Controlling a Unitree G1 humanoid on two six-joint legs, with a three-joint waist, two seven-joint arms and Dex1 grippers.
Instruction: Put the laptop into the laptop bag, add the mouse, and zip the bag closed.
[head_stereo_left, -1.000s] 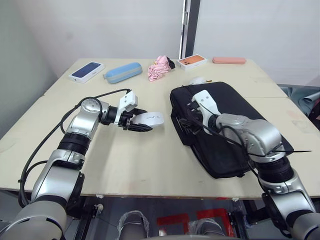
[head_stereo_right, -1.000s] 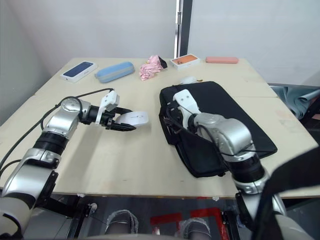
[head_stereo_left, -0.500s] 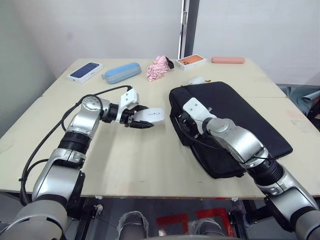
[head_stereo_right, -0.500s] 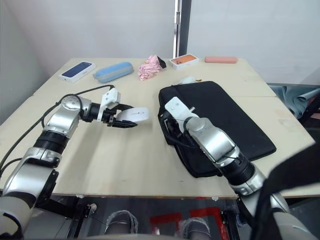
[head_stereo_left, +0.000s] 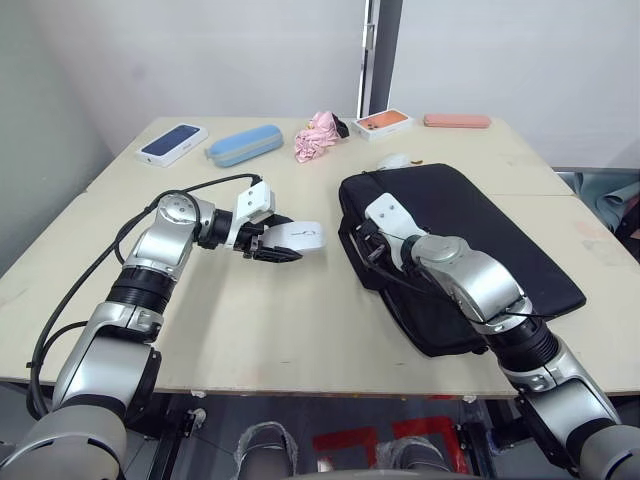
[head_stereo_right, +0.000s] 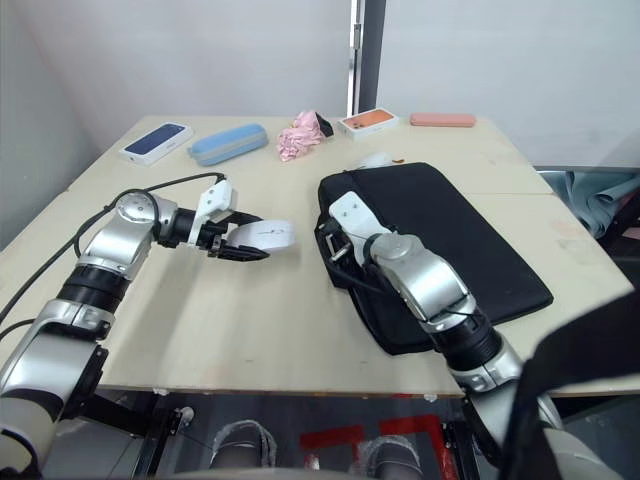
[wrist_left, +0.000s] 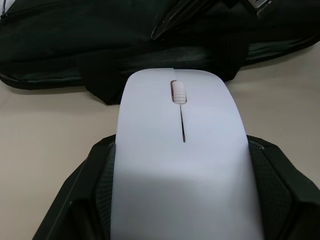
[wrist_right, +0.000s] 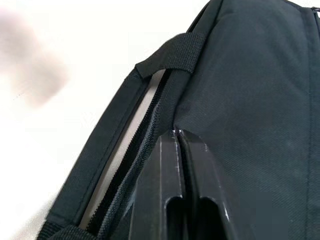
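Since a second ago my right gripper (head_stereo_left: 367, 243) slid to the laptop bag (head_stereo_left: 470, 250) edge.
Its fingers press together on the fabric; my left gripper (head_stereo_left: 283, 247) pinches the mouse (wrist_left: 181, 165).

Head stereo pair: high, facing forward and down over the table (head_stereo_left: 300, 330), both eyes sharing the whole tabletop | left wrist cam: very near, along its fingers, on the mouse (wrist_left: 182, 150) with the laptop bag (wrist_left: 75, 45) behind | right wrist cam: very near, on the bag's zipper edge; bag shared with all views.
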